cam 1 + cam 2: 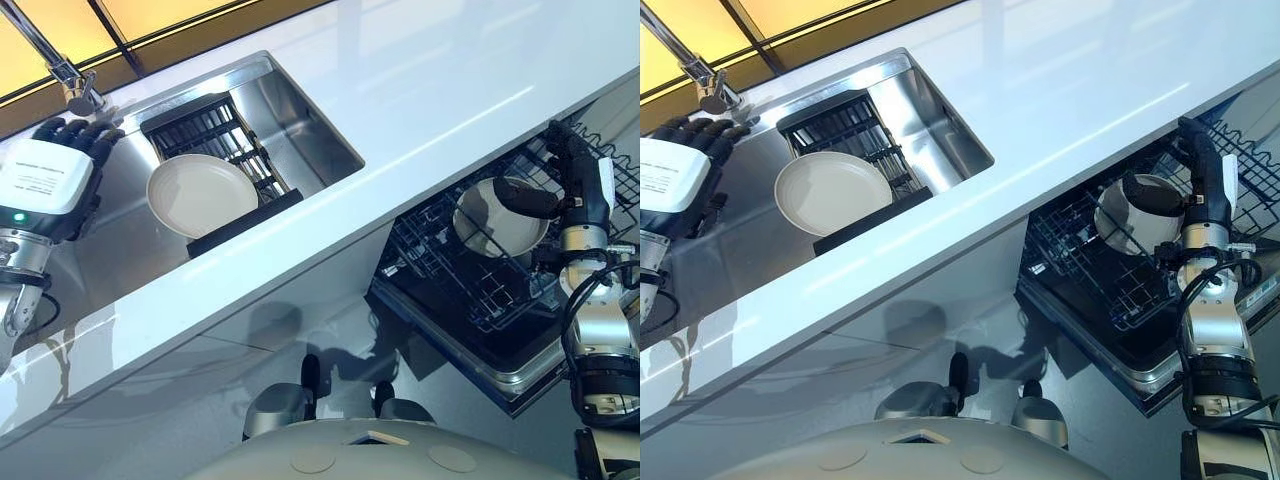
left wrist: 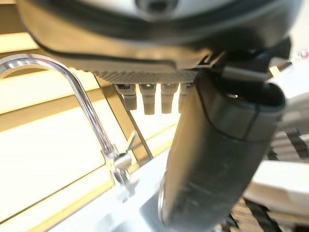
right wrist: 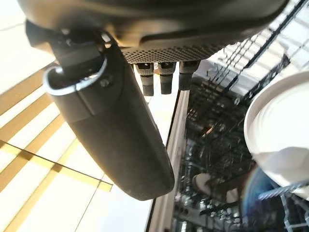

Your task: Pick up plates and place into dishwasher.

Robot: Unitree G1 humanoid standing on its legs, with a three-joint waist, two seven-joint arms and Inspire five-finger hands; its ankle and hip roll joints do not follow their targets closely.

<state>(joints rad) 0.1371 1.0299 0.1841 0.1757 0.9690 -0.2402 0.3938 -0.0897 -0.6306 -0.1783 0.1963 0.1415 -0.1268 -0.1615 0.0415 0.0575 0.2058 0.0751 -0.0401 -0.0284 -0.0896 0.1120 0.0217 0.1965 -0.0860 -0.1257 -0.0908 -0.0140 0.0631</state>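
In the left eye view, a cream plate (image 1: 201, 193) leans on a black dish rack (image 1: 222, 160) inside the steel sink (image 1: 300, 120) at upper left of the frame, with the left hand (image 1: 60, 160) just to its left, apart from it, its dark fingers loosely curled and holding nothing, close under the chrome faucet (image 1: 60, 70). At right of the frame a second plate (image 1: 497, 222) stands among the wires of the dishwasher rack (image 1: 470, 280), which is pulled out below the white countertop (image 1: 420, 110); the right hand (image 1: 575, 165) reaches in from the lower right, extended upward beside that plate, its thumb held clear above the plate while the fingers stretch past it. The right eye view shows the same layout: plate in the sink at upper left, plate in the dishwasher rack at right with the right hand above it, apart from it. In the left wrist view, the left hand's thumb hangs large in the centre, short fingertips (image 2: 149, 99) in a row behind, the faucet arching at left. In the right wrist view, the thumb angles down the centre, fingertips (image 3: 166, 79) above, and the white plate sits at the right edge over the dark rack wires.
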